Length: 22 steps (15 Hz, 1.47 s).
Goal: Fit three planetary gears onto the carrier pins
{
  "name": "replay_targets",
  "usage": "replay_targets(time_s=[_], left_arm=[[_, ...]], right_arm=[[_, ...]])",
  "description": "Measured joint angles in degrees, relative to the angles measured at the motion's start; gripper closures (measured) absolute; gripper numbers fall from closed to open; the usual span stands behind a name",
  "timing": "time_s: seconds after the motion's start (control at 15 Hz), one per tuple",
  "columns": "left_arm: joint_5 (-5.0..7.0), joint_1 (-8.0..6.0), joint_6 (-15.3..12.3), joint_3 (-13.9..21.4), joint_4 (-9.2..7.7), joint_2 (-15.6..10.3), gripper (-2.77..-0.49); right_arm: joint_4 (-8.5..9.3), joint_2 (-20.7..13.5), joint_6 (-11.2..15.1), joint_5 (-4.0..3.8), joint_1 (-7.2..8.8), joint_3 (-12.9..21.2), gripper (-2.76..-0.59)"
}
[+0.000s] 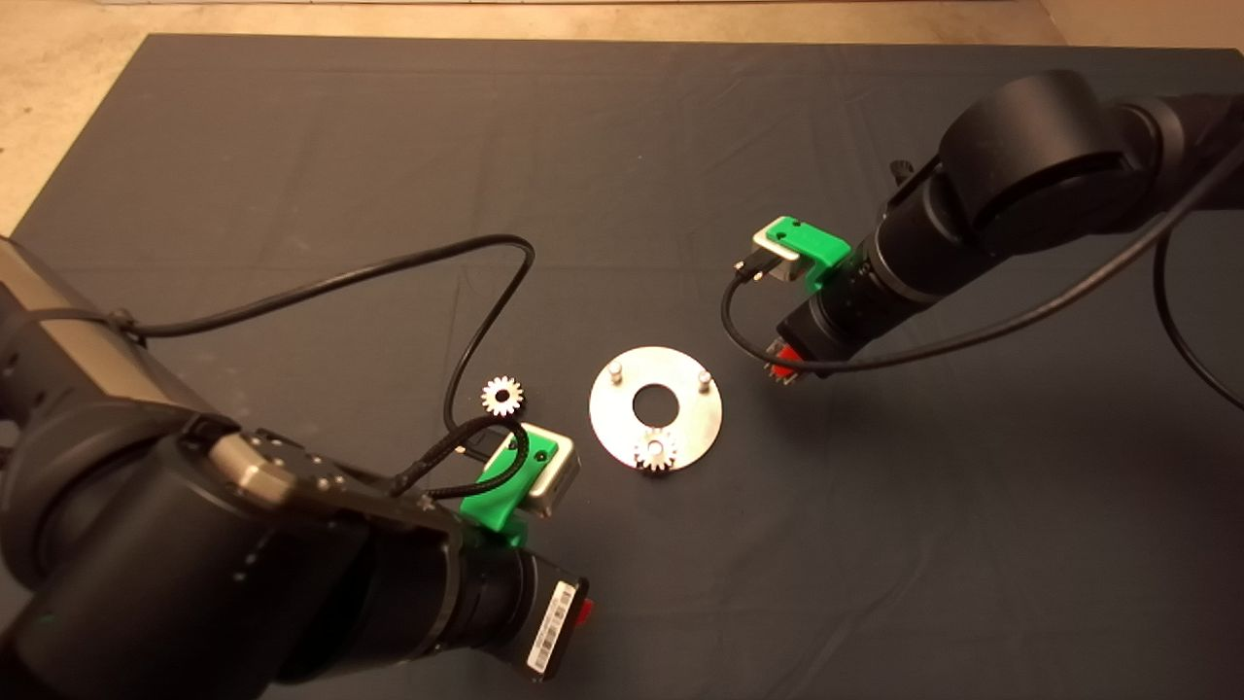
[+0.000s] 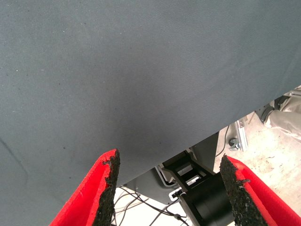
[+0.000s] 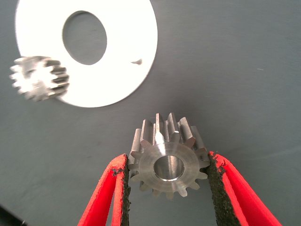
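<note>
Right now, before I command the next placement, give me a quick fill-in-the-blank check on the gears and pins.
1. The right gripper is shut on a ____.
2. On the disc, ____ gear already sits on a pin.
3. The number of bare pins is ____.
4. The loose gear lies on the mat on the disc's ____ arm side.

Missing words: gear; one; two; left

Both arms are black, built of rounded cylindrical segments. Each wrist carries a green bracket holding a silver camera block, fed by a black cable. Fingers are red with rough black pads. The left wrist bears a white barcode label.
</note>
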Motion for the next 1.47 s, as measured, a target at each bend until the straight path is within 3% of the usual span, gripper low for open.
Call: replay_targets(time_s=[0.33, 0.6, 0.67, 0.8, 0.93, 1.13, 1.47], left_arm=[[0.02, 0.0, 0.0, 0.0, 0.0, 0.0, -1.47], [0.02, 0.0, 0.0, 0.0, 0.0, 0.0, -1.47], [0.02, 0.0, 0.0, 0.0, 0.0, 0.0, -1.47], [-0.02, -0.15, 0.0, 0.0, -0.02, 0.02, -1.47], [0.0, -1.06, 0.02, 0.0, 0.02, 0.0, -1.47], [0.02, -1.11, 0.01, 0.0, 0.02, 0.0, -1.47], [0.0, -1.13, 0.01, 0.0, 0.02, 0.0, -1.47]], right_arm=[[0.11, 4.29, 0.18, 0.09, -0.02, -0.61, -0.92], [0.11, 9.45, 0.22, 0.78, -0.22, -4.78, -0.92], [0.11, 9.39, 0.22, 0.6, -0.41, -5.17, -0.92], [0.1, 9.39, 0.16, -0.74, -1.11, -6.18, -0.92], [0.11, 9.45, 0.1, -1.38, -1.41, -6.27, -0.92], [-0.35, 9.67, -0.09, -2.72, -1.79, -6.27, -0.92], [-1.0, 10.8, -1.29, -3.08, -3.36, -8.5, -0.92]])
